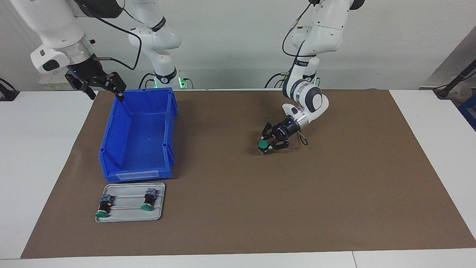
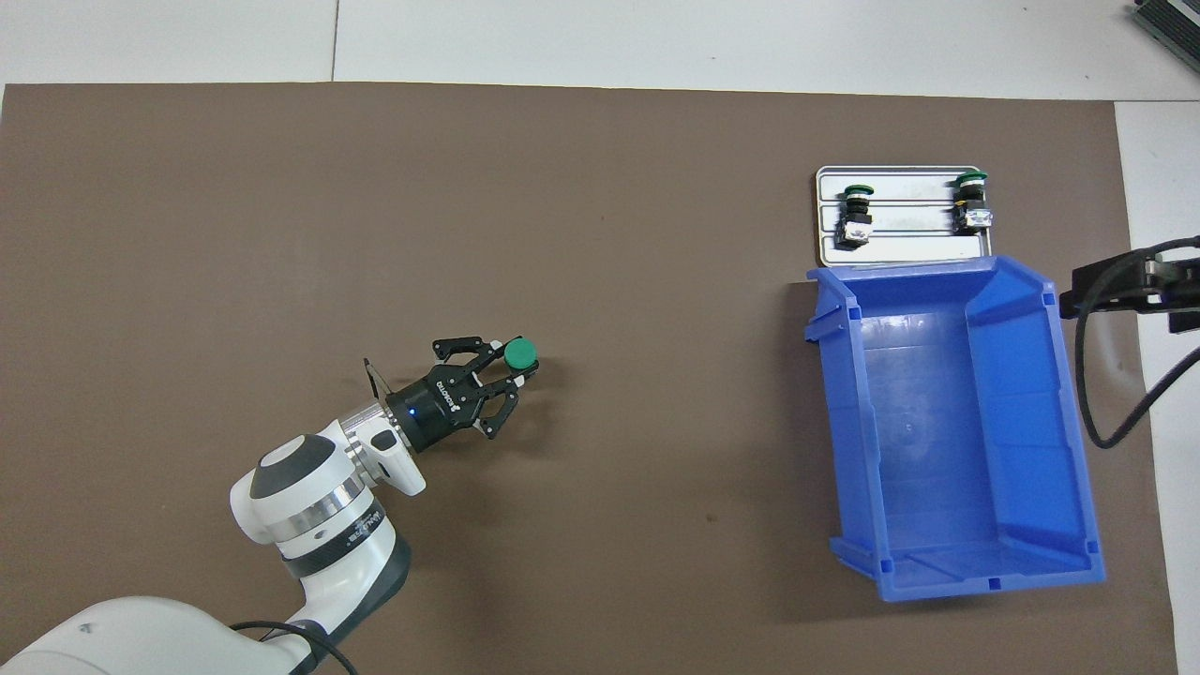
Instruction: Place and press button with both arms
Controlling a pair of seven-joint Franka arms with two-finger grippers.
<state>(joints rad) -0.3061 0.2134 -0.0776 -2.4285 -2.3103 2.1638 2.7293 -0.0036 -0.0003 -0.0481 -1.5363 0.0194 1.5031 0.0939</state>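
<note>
My left gripper clamps the button, green cap up, low over the brown mat, perhaps touching it. My right gripper waits, jaws spread, over the blue bin's rim

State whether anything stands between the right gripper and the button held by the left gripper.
Nothing visible does: the right gripper waits over the blue bin's edge, and only bare mat separates the bin from the button in the left gripper.
</note>
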